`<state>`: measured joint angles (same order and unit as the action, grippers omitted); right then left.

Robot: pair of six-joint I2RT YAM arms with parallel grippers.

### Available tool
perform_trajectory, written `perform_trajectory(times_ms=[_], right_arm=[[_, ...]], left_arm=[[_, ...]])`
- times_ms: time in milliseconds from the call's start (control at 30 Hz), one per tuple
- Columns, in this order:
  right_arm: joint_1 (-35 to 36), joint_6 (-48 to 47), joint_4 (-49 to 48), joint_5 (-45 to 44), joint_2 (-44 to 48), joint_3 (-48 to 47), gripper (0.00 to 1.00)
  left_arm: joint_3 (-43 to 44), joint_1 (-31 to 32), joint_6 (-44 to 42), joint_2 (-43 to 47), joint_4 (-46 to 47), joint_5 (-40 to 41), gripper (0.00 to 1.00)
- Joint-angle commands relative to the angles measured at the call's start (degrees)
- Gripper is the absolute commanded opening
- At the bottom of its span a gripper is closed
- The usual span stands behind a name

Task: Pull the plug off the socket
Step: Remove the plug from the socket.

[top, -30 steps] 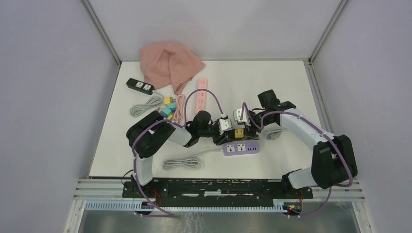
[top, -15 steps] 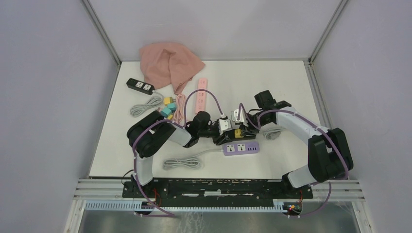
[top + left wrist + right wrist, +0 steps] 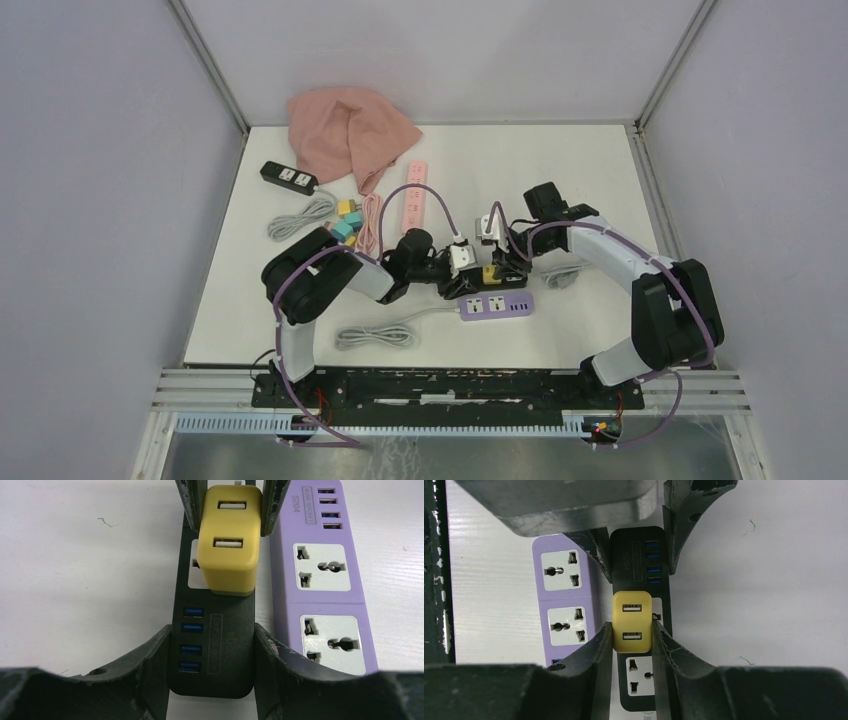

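The right claw (image 3: pixel 632 630) pinched one yellow plug (image 3: pixel 632 611); the left claw (image 3: pixel 212 641) clamped one black strip (image 3: pixel 227 617), one purple strip (image 3: pixel 326 598) beside it.

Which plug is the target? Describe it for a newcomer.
At the middle of the table, a black power strip lies beside a purple power strip. The yellow two-port USB charger stands in the black strip; the purple strip's sockets are empty.

Top cam overhead from behind; wrist cams close-up, opposed, share yellow plug (image 3: pixel 229 540).
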<state>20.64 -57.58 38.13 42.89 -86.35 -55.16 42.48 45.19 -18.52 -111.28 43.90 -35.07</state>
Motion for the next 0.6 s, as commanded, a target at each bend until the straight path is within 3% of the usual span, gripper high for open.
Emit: perform_trajectory(times_ms=[0,200,300,467,567], right_arm=[[-2.13,-1.68,-1.40,1.03,0.05,-1.76,0.00],[-3.46,-17.27,10.44,4.23,1.25,-0.85,0.00],[-2.43,-18.88,12.02,7.47,0.97,-0.66,0.00],[0.50,-6.69,5.43,9.94,1.30,-1.25,0.00],[0.60,5.16,-4.92,8.80,2.32,-0.08,0.00]], left_arm=[[0.77,0.72,0.41,-2.00,-0.83,-1.64,0.03],[0.85,0.73,0.46,-2.14,-0.79,-1.67,0.03],[0.85,0.60,0.49,-2.14,-0.83,-1.64,0.03],[1.10,0.65,0.47,-2.39,-1.08,-1.75,0.03],[1.29,0.64,0.49,-2.58,-1.34,-1.84,0.03]])
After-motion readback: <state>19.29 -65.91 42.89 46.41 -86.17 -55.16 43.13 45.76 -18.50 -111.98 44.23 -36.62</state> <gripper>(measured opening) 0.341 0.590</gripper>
